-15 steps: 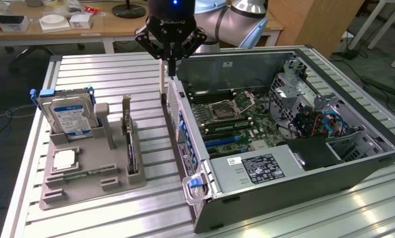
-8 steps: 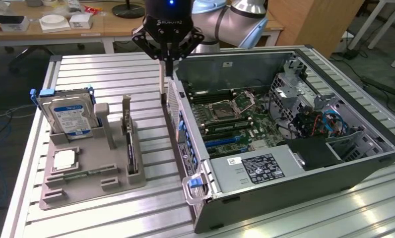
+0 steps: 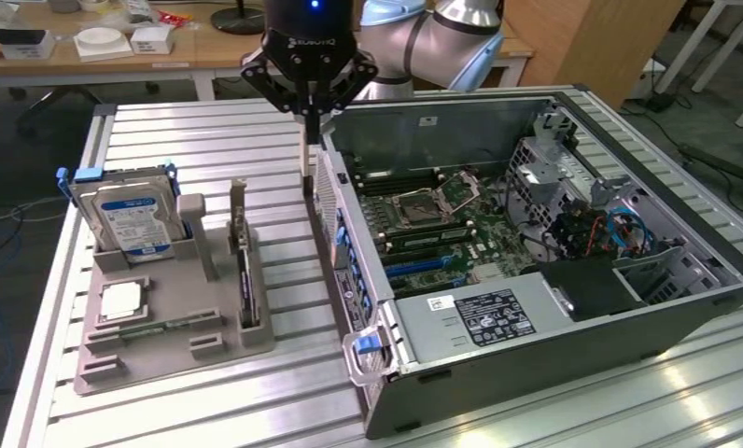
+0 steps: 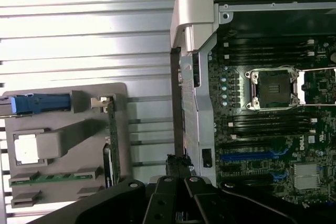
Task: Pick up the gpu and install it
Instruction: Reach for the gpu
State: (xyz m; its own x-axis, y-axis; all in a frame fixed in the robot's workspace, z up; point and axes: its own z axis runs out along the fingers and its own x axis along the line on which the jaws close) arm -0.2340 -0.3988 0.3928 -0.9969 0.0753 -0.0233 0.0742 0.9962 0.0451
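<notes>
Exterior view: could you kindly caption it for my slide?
Gripper, jaws shut, hangs beside the open case; gpu stands in grey tray.

On the table: holder at the exterior view's left, computer case at its right. In the holder: hard drive, gpu upright on the case side.

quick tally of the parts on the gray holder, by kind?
Hard drive: 1
GPU: 1
CPU: 1
RAM stick: 1
Total: 4
</notes>
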